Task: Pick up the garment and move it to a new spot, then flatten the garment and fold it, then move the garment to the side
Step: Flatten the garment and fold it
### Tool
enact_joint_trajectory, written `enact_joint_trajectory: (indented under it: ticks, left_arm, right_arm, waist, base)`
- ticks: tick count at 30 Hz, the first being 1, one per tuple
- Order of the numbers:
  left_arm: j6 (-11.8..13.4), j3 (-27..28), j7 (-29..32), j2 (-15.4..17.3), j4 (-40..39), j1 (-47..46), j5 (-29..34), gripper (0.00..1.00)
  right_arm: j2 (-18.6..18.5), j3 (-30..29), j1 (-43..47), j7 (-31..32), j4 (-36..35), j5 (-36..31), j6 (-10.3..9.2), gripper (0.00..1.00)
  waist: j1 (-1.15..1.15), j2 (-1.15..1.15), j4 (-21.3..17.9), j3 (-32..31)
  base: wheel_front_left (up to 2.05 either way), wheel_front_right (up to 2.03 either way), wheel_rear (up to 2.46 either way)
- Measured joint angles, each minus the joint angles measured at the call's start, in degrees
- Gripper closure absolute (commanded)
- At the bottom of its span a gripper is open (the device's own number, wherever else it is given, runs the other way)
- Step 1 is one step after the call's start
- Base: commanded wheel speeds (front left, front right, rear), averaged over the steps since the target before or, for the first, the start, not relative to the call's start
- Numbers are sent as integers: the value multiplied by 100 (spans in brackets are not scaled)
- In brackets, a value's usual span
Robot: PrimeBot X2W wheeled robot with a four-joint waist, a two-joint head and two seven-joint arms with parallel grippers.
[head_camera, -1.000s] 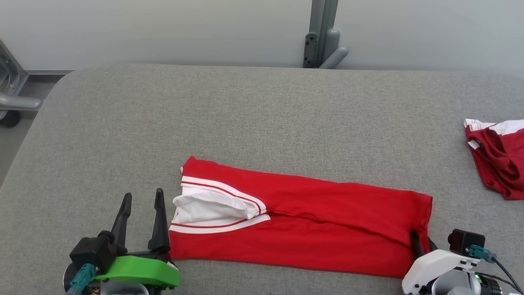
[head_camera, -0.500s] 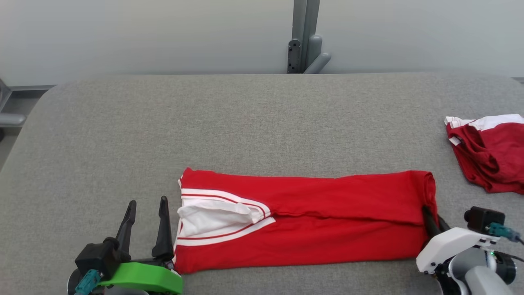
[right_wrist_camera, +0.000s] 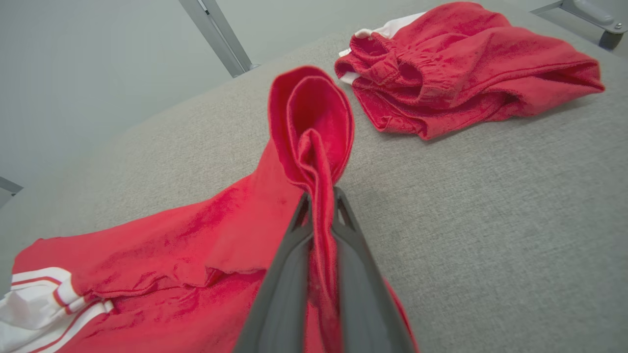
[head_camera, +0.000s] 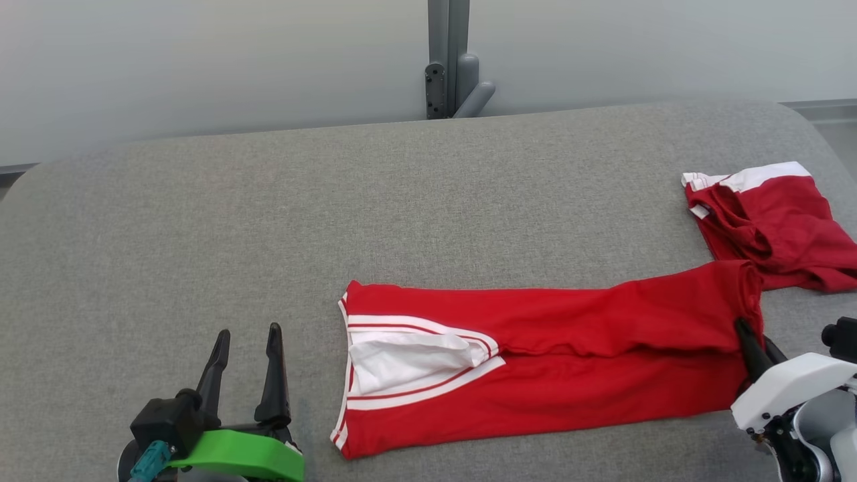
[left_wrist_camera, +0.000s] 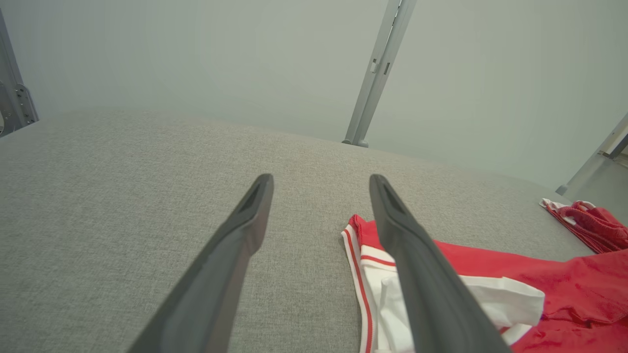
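Folded red garment (head_camera: 549,361) on the grey table (head_camera: 234,214), its long axis running across the robot from left to right. We see the right fingers (head_camera: 751,348) closed tight on the garment's right end, with a pinched loop of cloth standing up between them. The white-striped collar end lies flat toward the left. The left fingers (head_camera: 271,375) stand wide apart and empty, near that collar end but not touching it. A second red garment (head_camera: 770,221) lies near the gripped end. We judge the folding unfinished and the next fold in hand: the right arm already holds the end, so the fold would run along the long axis.
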Motion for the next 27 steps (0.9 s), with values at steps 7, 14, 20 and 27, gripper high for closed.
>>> enact_joint_trajectory:
  ticks: [7, 14, 20, 27]
  left_arm:
    - [-34, -18, 0, -26, 45, -27, 24, 0]
    - [-60, -22, 0, -37, 74, -37, 48, 0]
    - [-81, -43, 0, -45, 99, -55, 57, 0]
    - [-93, -105, -8, -53, 142, -96, 65, 0]
  right_arm:
    - [278, 383, 265, 521, -1034, 603, -3, 100]
    - [532, 873, 407, 826, -1909, 1071, -3, 100]
    - [810, 1410, 381, 992, -2221, 1391, -4, 100]
    - [1065, 2033, 49, 889, -1935, 1613, -4, 100]
  waist:
    - [0, 0, -36, 15]
    - [0, 0, 125, 5]
    - [0, 0, 331, -11]
    - [0, 0, 603, -36]
  base:
    - [0, 0, 0]
    - [0, 0, 0]
    - [0, 0, 0]
    - [0, 0, 0]
